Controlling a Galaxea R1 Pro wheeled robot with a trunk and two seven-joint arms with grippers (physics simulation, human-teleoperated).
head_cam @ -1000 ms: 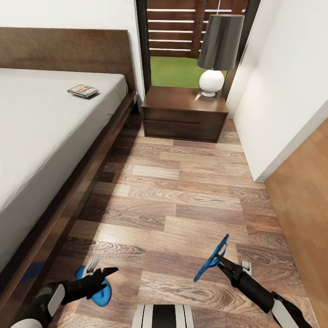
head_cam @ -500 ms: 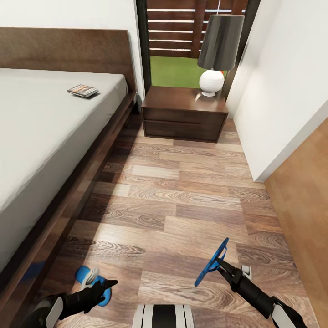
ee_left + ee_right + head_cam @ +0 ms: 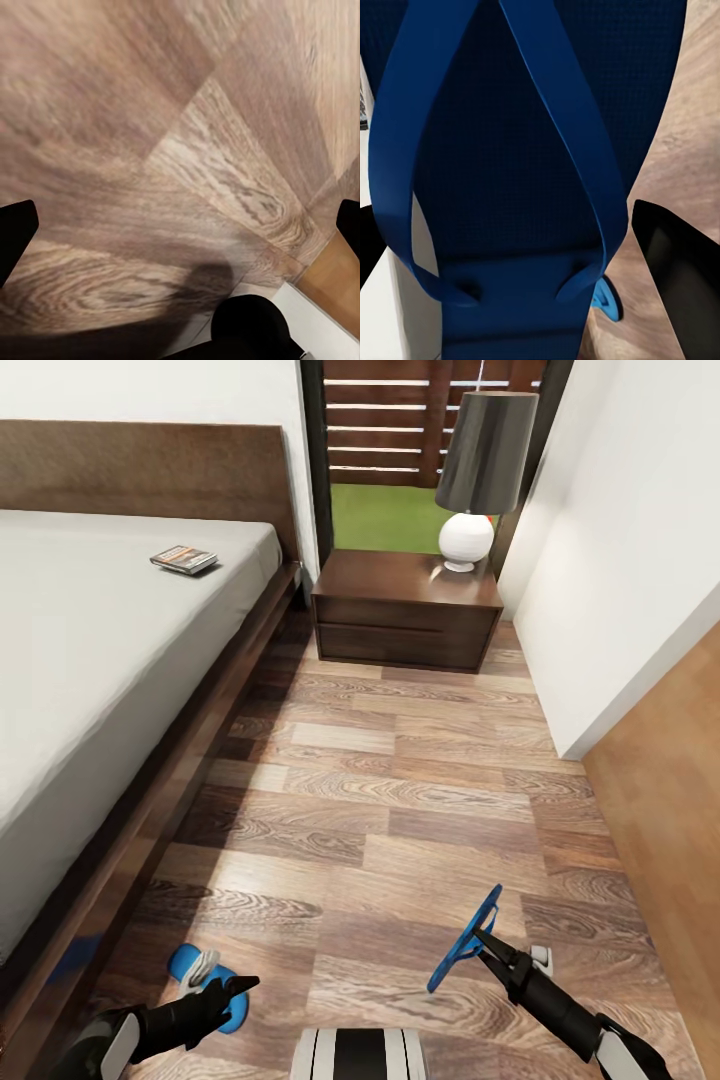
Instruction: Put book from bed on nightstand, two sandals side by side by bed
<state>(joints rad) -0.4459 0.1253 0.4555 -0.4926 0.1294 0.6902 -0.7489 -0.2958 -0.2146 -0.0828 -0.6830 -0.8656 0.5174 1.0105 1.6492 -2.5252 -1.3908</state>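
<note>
The book lies on the grey mattress of the bed, near the headboard. Beyond the bed's corner stands the nightstand. One blue sandal lies flat on the floor beside the bed frame. My left gripper hovers over its near end, open, and its fingers are spread wide with bare floor between them. My right gripper is shut on the second sandal, holding it tilted on edge above the floor. That sandal's sole and straps show close up in the right wrist view.
A lamp with a dark shade stands on the nightstand's right half. A white wall corner and a wooden door panel bound the aisle on the right. Wood-plank floor runs between the bed and the wall.
My left gripper has drawn back toward my body, uncovering more of the sandal on the floor. The right gripper and its sandal have sunk slightly.
</note>
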